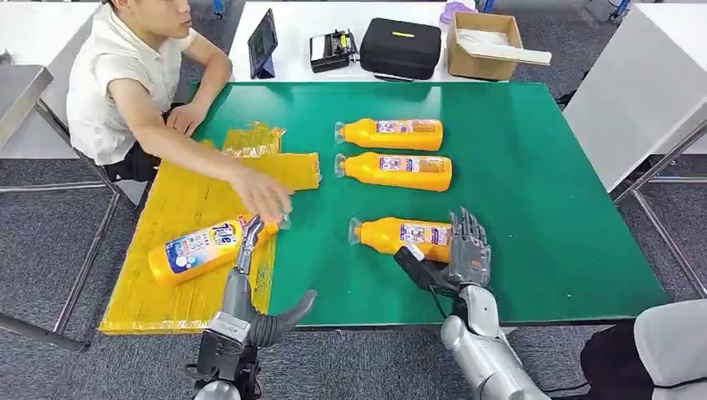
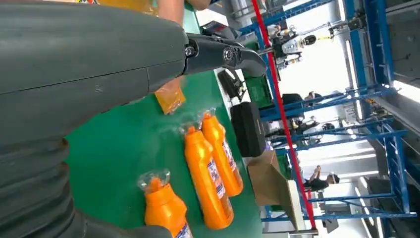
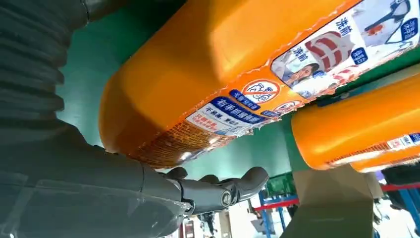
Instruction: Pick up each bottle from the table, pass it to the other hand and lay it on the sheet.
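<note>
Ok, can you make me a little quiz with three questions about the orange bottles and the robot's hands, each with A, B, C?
1. Where is the bottle with the blue label lying?
A. on the yellow sheet
B. in the cardboard box
C. on the floor

2. How many orange bottles lie on the green table, off the sheet?
A. one
B. three
C. five

3. What is the right hand doing?
A. hanging by the floor
B. holding a tablet
C. reaching around the nearest bottle

Answers:
1 A: the bottle with the blue label rests on the yellow sheet, by the left hand and a person's hand.
2 B: three bottles lie on the green table, counting the nearest bottle.
3 C: the right hand is at that bottle's end; a closed grip cannot be told.
</note>
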